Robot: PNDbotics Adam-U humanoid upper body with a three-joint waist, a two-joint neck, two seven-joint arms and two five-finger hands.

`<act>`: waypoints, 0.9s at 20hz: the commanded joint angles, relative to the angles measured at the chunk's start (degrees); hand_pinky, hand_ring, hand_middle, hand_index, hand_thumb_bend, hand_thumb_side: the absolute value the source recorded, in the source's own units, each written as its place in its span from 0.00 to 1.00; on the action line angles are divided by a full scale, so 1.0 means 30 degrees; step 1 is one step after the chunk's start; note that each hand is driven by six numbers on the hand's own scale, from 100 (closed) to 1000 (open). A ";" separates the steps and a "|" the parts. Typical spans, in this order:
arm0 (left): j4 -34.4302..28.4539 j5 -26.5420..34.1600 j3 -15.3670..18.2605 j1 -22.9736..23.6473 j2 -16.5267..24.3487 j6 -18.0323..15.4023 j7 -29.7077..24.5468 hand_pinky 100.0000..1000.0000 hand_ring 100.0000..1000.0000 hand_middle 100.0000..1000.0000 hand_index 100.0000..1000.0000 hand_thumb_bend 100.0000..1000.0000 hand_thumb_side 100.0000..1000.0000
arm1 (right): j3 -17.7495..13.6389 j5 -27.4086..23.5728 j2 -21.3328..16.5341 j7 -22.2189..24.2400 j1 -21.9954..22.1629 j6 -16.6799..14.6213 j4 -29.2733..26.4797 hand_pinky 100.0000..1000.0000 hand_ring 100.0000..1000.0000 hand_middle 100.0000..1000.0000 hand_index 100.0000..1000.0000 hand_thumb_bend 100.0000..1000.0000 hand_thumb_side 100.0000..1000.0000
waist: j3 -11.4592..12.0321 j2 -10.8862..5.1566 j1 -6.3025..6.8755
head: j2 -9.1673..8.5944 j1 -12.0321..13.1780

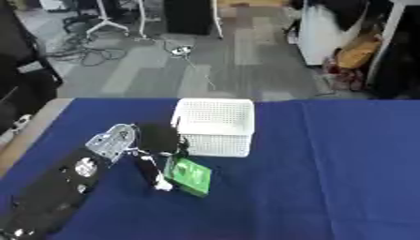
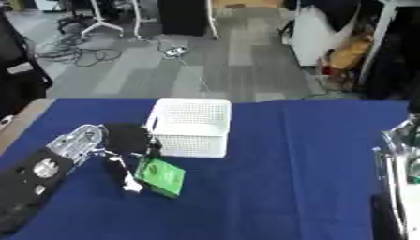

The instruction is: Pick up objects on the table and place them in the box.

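A flat green box (image 1: 192, 176) hangs tilted above the blue cloth just in front of the white mesh basket (image 1: 215, 125). My left hand (image 1: 157, 138) reaches in from the lower left and grips the green box's far left corner. One dark finger (image 1: 151, 171) with a pale tip runs down the box's left edge, and the others curl over its top end. Inside the basket nothing shows. Only a silver and white piece of my right arm (image 2: 400, 159) shows, at the right edge of the right eye view.
The blue cloth (image 1: 328, 154) covers the table; its bare tan edge (image 1: 33, 126) shows at the far left. Beyond the far edge lie grey floor, cables and stands. Open cloth stretches to the right of the basket.
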 commanded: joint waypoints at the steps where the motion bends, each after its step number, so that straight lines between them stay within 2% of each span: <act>1: -0.1605 0.1385 0.0326 -0.0358 0.1472 0.0319 -0.0691 0.00 0.00 0.00 0.25 0.02 0.95 | -0.0032 -0.0010 -0.0226 0.0034 -0.0189 0.0088 -0.0275 0.10 0.16 0.14 0.36 0.09 1.00 | 0.0034 -0.0286 0.0042 | 0.0088 -0.0188; 8: -0.3774 0.4358 0.1693 -0.0677 0.3138 0.2049 -0.1481 0.00 0.00 0.00 0.25 0.01 0.94 | -0.0058 0.0022 -0.0284 0.0038 -0.0144 0.0163 -0.0275 0.10 0.16 0.14 0.36 0.08 1.00 | 0.0103 -0.0321 0.0072 | 0.0179 -0.0299; 18: -0.4269 0.6591 0.3423 -0.1176 0.3695 0.3999 -0.1484 0.00 0.00 0.00 0.25 0.01 0.94 | -0.0046 0.0000 -0.0273 0.0070 -0.0146 0.0179 -0.0275 0.09 0.16 0.14 0.36 0.08 1.00 | 0.0091 -0.0317 0.0092 | 0.0245 -0.0272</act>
